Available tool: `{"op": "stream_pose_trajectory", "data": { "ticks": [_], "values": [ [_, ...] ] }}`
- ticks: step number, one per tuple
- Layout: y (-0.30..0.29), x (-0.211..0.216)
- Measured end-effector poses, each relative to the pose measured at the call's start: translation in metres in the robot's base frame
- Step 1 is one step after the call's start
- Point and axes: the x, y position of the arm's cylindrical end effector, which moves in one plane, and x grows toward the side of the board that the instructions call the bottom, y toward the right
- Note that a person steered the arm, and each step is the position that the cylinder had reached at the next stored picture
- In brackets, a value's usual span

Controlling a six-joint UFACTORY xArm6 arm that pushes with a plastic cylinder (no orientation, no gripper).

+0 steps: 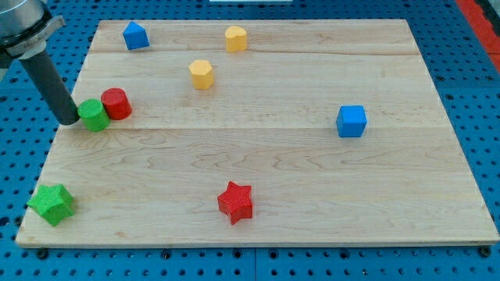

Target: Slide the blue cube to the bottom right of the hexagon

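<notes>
You are looking at a robotics lab bench, not a home or a shop. The giveaway is the blue perforated base (pixel 469 70) around the wooden board (pixel 281 164): a regular grid of holes, the kind of mounting plate test rigs are bolted onto. The board itself is a plain, pale plank panel laid flat on that plate. A strip of red flooring or matting (pixel 480 12) shows at the view's top right corner (too little of it to say which).
</notes>
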Motion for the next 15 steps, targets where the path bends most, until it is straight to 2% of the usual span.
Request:
{"op": "stream_pose_trajectory", "data": {
  "ticks": [3,4,6,7,8,10,11,12,14,15],
  "values": [
    [0.008,0.009],
    [0.007,-0.009],
    [0.069,0.001],
    [0.061,0.016],
    [0.116,0.023],
    [0.279,-0.047],
    [0.337,-0.056],
    [0.315,-0.063],
    [0.429,-0.068],
    [0.412,-0.041]
  ]
}}
